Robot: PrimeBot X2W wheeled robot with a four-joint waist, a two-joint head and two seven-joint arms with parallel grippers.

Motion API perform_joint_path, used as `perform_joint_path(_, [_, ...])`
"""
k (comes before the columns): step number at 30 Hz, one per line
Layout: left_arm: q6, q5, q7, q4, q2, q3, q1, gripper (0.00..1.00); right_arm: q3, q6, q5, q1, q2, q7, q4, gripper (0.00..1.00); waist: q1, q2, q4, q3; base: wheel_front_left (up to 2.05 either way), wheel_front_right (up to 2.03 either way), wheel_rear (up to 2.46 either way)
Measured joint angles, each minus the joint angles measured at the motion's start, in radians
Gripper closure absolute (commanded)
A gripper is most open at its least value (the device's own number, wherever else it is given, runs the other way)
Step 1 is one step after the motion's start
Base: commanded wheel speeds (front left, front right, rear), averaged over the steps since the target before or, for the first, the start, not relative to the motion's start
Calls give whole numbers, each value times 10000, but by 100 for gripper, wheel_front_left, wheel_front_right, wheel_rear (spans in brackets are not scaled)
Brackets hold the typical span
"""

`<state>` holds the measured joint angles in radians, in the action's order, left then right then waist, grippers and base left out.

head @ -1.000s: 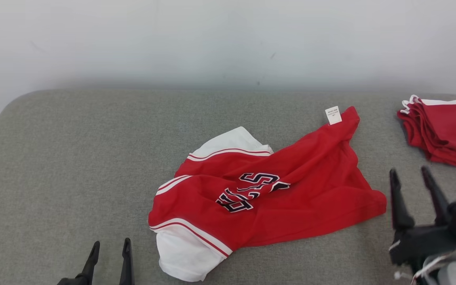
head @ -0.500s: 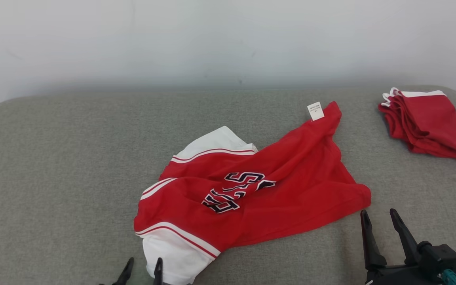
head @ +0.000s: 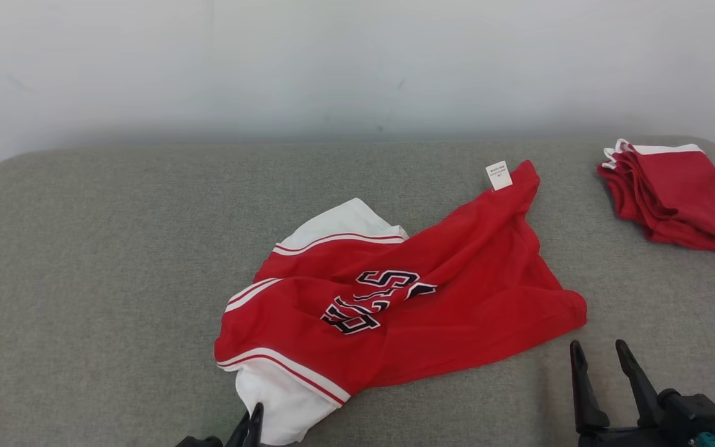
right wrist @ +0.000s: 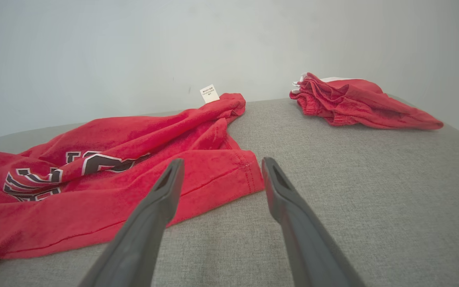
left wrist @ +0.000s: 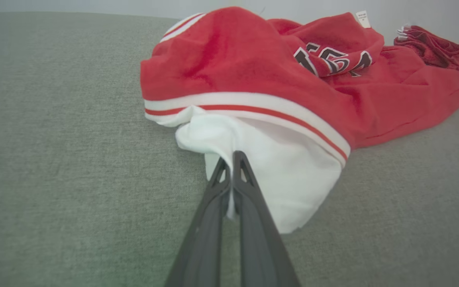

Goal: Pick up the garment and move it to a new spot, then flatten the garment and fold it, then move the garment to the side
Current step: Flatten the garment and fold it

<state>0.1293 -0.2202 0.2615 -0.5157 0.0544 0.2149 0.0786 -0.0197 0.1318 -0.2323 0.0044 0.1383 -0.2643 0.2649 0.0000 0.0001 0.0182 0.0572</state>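
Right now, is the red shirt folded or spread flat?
Neither. The shirt lies crumpled: deep wrinkles bend its lettering.

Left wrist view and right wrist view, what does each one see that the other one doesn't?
Left wrist view: the left gripper, fingers pinched shut on the white sleeve of the red garment. Right wrist view: the right gripper, fingers spread open over the grey surface, just short of the garment's red hem corner. Both: the garment's dark lettering, its white tag and the pile of red clothes farther off.
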Motion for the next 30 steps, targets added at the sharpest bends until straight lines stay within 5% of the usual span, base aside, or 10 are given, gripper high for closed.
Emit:
perform_joint_path(16, [17,-328,-94,957,128,1417,-1743,100,-125,0,-111,6,-105,0,38,0,0,0,920,87,0,0,0])
perform_joint_path(17, [17,-466,-94,844,109,1455,-1736,71,-125,0,-109,6,-109,0,50,0,0,-1,947,91,0,0,0])
perform_joint_path(18, [19,-598,-115,731,105,1486,-1703,55,-121,0,-109,5,-109,0,58,0,0,0,963,87,0,0,0])
perform_joint_path(19, [19,-619,-115,656,113,1498,-1675,0,-117,0,-109,2,-111,0,69,0,0,0,966,79,0,0,0])
perform_joint_path(30, [-370,-717,-12,1319,604,242,-1129,0,-138,0,-130,-9,-138,0,77,0,0,0,704,137,0,0,0])
